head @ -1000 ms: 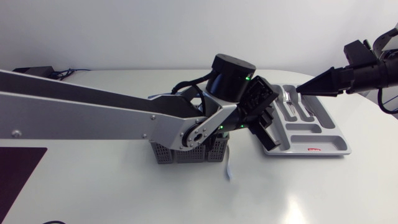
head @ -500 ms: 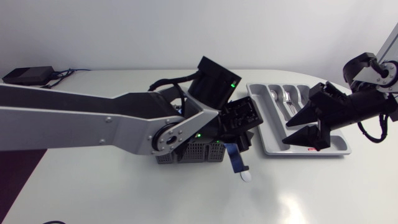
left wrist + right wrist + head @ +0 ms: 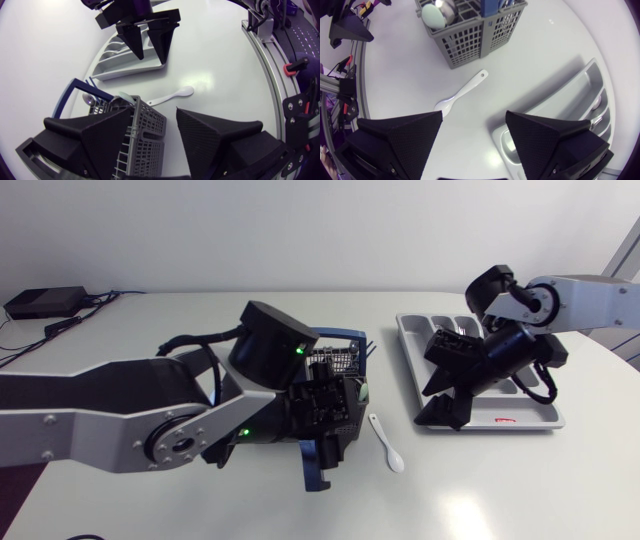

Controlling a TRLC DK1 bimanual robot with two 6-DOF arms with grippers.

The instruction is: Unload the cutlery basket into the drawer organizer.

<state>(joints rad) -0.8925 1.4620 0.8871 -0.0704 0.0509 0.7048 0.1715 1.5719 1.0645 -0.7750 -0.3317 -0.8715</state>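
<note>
White spoon (image 3: 384, 442) loose on the surface (image 3: 500, 490), between basket (image 3: 335, 362) and organizer (image 3: 530, 423).
My left gripper (image 3: 155, 114) stands wide at the basket; my right gripper (image 3: 474, 116) is wide and empty over the organizer.

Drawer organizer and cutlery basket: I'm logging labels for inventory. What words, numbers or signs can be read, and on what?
A red sticker on the rim of the drawer organizer: print too small to read.
The cutlery basket: no text visible.
Nothing else on the table shows readable print.
</note>
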